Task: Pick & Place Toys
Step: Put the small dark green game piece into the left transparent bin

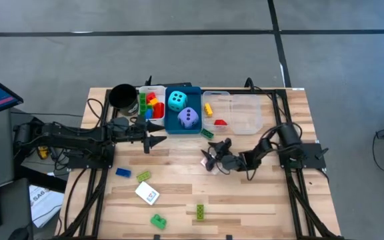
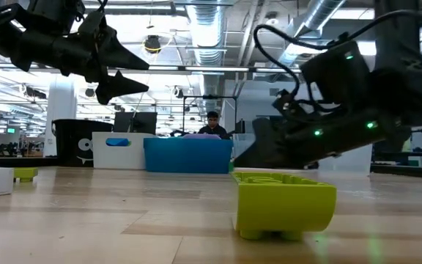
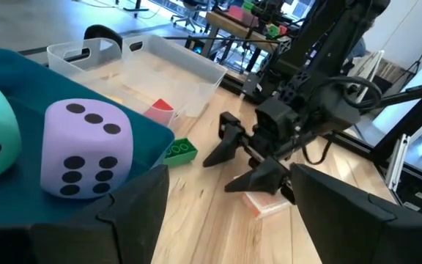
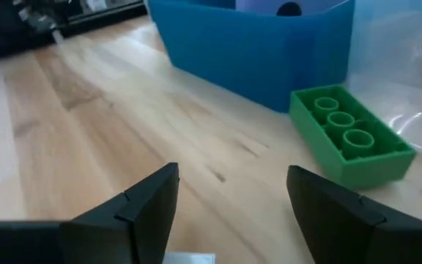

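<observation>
Wooden table [image 1: 245, 193] seen from above, three trays in a row along the far edge. White tray [image 1: 151, 105] holds red, yellow, green and orange bricks [image 1: 151, 105]. Blue tray [image 1: 183, 111] in the middle holds a cyan die [image 1: 177, 101] and a purple die [image 1: 188, 118], side by side. Clear tray [image 1: 235, 112] holds a yellow brick [image 1: 209, 109] and a red brick [image 1: 221, 123]. Black cup [image 1: 122, 97] stands just beside the white tray.

Left gripper [image 1: 155, 141] hovers near the front of the blue tray, fingers spread, nothing between them. Left wrist view looks past its fingers at the purple die and a green brick [image 3: 179, 151] lying on the table just beside the blue tray.

Right gripper [image 1: 209, 159] is low over the table, in front of the trays, fingers apart, holding nothing. Right wrist view shows the same green brick ahead of its fingers, close to the blue tray wall. A small card [image 3: 264, 202] lies on the table under this gripper.

Loose on the near part of the table: blue brick [image 1: 123, 172], light green brick [image 1: 143, 176], a white card [image 1: 147, 193], another green brick [image 1: 158, 220], a yellow-green brick [image 1: 199, 212].

A person sits in the room beyond the table.
</observation>
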Motion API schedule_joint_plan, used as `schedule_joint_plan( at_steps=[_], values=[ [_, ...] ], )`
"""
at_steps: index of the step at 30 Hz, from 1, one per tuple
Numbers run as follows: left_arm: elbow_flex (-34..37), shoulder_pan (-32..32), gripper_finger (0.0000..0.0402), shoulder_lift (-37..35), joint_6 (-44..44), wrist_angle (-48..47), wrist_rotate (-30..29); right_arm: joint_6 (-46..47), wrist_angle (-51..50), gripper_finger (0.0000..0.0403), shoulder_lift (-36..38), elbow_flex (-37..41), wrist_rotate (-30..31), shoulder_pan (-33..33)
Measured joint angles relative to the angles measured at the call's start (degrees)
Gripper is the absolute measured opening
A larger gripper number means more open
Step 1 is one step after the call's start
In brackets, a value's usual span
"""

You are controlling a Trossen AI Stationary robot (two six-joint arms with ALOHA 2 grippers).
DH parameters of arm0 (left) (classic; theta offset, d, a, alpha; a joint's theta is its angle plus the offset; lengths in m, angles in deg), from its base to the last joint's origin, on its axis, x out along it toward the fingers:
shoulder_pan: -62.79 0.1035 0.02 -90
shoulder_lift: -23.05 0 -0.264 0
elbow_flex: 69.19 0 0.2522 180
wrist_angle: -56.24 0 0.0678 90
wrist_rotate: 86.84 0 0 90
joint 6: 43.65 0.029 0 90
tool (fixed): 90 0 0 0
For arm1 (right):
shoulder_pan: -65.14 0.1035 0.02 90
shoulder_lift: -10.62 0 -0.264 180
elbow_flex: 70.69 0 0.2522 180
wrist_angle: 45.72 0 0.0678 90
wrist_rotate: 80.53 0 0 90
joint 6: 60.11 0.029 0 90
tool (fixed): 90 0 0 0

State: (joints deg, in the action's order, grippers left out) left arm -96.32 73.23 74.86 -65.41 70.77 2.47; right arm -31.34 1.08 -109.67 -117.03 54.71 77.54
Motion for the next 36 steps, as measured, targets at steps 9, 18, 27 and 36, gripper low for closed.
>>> schedule_joint_plan(
  at_steps=[9,18,27,36],
  values=[
    [0.0,0.0,0.0281,0.0,-0.09,-0.41,0.02,1.22,-1.19,0.0249,-0.55,-2.0,-0.26,-0.88],
    [0.0,0.0,0.0281,0.0,-0.02,-0.83,0.02,11.37,-8.68,0.0249,0.9,-1.98,6.95,2.79],
    [0.0,0.02,0.0281,0.0,0.37,-2.5,0.02,16.59,-12.9,0.0249,0.94,-2.01,13.24,0.55],
    [0.0,0.02,0.0281,0.0,0.57,-2.61,0.02,16.62,-14.62,0.0249,1.03,-2.07,11.99,-4.55]
  ],
)
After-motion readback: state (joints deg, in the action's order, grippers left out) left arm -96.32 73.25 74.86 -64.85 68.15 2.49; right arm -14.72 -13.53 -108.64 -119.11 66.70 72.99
